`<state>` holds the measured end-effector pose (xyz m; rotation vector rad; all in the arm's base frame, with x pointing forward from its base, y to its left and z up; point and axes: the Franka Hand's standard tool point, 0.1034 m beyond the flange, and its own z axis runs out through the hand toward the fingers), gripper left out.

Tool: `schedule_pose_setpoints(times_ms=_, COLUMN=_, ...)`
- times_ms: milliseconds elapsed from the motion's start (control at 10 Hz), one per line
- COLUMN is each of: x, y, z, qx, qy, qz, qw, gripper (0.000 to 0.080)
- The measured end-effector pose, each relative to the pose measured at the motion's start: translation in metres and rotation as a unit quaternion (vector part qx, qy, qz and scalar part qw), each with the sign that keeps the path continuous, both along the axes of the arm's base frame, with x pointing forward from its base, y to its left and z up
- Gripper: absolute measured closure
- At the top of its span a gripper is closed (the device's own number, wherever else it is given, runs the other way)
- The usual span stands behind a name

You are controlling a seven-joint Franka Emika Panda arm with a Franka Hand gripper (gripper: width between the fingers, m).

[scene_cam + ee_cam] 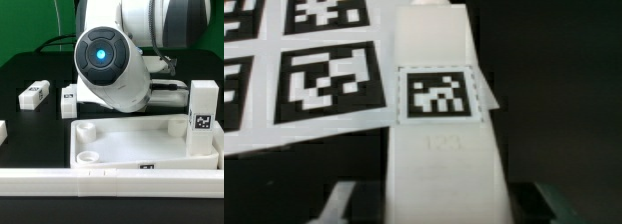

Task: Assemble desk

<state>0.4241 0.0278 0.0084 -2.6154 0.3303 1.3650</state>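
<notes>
A green backdrop [28,22] rises behind the matte black table [22,72].

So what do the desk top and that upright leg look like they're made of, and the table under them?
Desk top: probably moulded white plastic, matte; rim and round corner sockets look formed in one piece.
Upright leg: likely the same white plastic, smooth, its black-and-white tag maybe a sticker.
Table: black and dull, no glare; material unclear.
</notes>
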Motion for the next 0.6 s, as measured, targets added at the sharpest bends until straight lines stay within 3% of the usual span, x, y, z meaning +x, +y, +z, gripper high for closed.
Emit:
schedule_pose_setpoints(times_ms=200, x=0.007, y=-0.008, z=0.016, qx=0.004, qy=0.001, qz=-0.004, qw=1.000, gripper=0.0511)
schedule_pose_setpoints(times_ms=500, x=0.031, y=-0.024, z=0.058, qx=0.007, qy=-0.011, qz=0.000, qw=1.000, gripper=0.0509)
schedule_pose_setpoints(times_ms=600, x=0.031, y=-0.024, z=0.053, qx=0.005, qy=-0.018, qz=-0.001, qw=1.000, gripper=0.0509)
